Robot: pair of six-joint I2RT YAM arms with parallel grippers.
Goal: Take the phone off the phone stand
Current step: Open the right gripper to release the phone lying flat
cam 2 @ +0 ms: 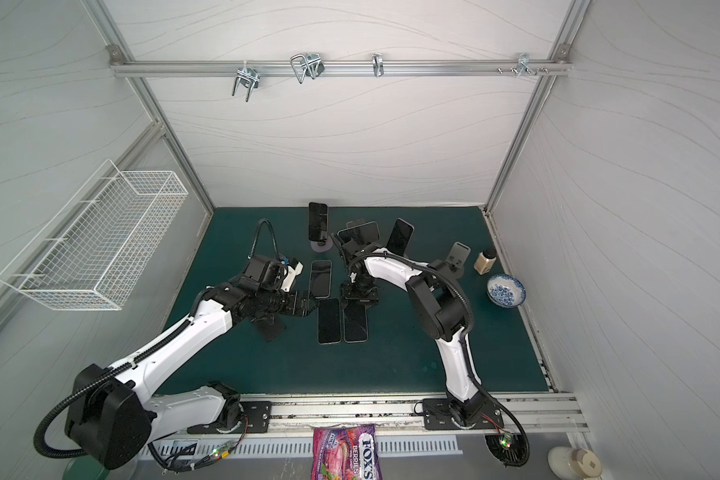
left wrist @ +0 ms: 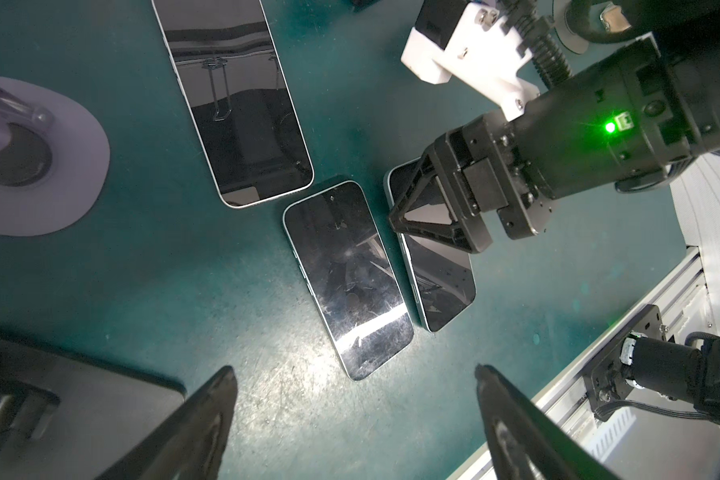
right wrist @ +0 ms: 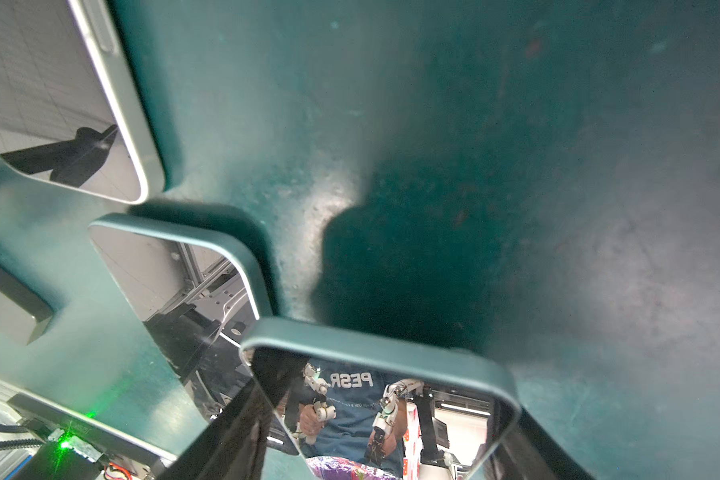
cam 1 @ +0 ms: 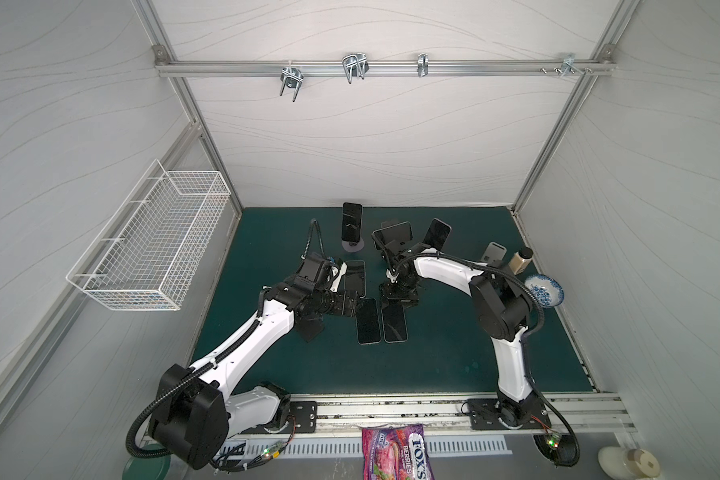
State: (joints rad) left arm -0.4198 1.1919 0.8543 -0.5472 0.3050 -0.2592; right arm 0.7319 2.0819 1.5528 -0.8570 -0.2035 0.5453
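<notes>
Looking down in both top views, you are seeing the right gripper (cam 1: pixel 396 302) pointing straight down over the green mat (cam 1: pixel 454 353). It is grasping the phone (cam 1: pixel 394 326) by its far end. In the right wrist view its fingers (right wrist: pixel 233 440) are pressing against the two long edges of that end. The phone is lying lengthwise, screen up, near the middle of the mat and off any stand. Whether its held end is resting on the mat or sitting slightly above it, you cannot tell. Just beside it on the left, a second phone (cam 1: pixel 368 321) is lying flat and parallel, and a third phone (cam 1: pixel 355 277) is lying flat a little farther back. Your left gripper (left wrist: pixel 354 370) is hovering released over that group, its jaws standing wide apart. At the back of the mat an upright phone (cam 1: pixel 352 219) is sitting on a round-based stand (cam 1: pixel 353 246). A sideways phone (cam 1: pixel 395 233) is sitting propped just to the right of it, and a tilted phone (cam 1: pixel 438 237) is leaning farther right again. A grey phone stand (cam 1: pixel 494 250) is standing near the mat's right edge, beside a bottle (cam 1: pixel 520 259) and a blue-patterned bowl (cam 1: pixel 544 291).
</notes>
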